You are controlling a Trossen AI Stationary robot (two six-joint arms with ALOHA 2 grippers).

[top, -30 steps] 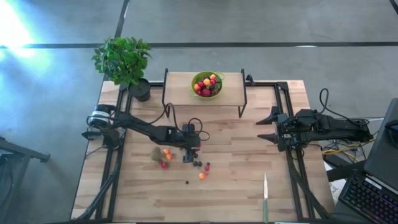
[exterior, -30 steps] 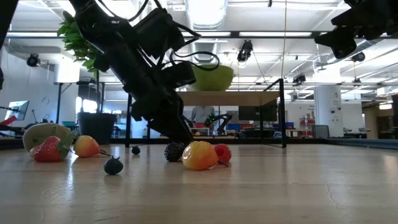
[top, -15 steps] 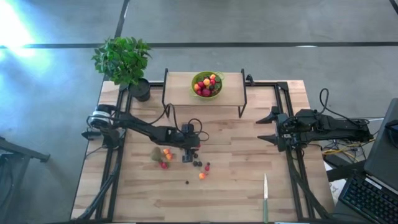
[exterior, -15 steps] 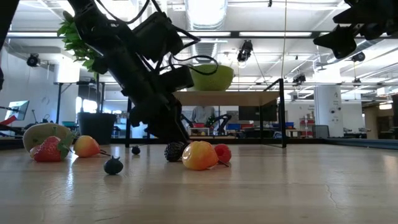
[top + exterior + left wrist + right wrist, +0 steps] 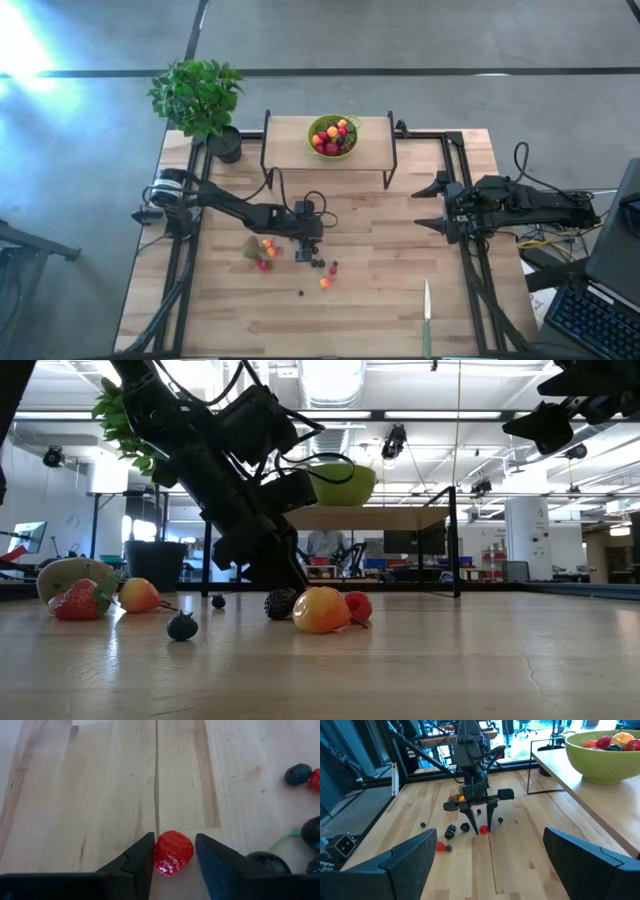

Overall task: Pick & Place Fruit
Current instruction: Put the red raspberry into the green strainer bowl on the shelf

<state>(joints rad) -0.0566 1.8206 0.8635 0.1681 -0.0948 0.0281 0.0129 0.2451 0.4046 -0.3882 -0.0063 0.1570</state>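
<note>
On the wooden table (image 5: 380, 300) we count one kiwi (image 5: 251, 246), about two orange fruits beside it (image 5: 268, 246), one strawberry (image 5: 262, 265), another orange fruit (image 5: 324, 283) further along, a red berry (image 5: 334, 267) near it, and a few dark berries (image 5: 316, 263), with one dark berry lying alone (image 5: 300, 293); the exact berry count we cannot settle. More fruit fills the one lime-green bowl (image 5: 333, 135) on the raised shelf (image 5: 300, 150), and one knife (image 5: 427, 318) lies near the table's front edge, its long axis running front to back. The left gripper (image 5: 174, 857) sits low over the table's middle, its two fingers (image 5: 141, 860) partly closed around one red raspberry (image 5: 173, 852), which looks roundish with no clear long axis; whether they actually pinch it we cannot tell. The right gripper (image 5: 432, 205) waits at the table's right side with its fingers spread wide and nothing between them.
</note>
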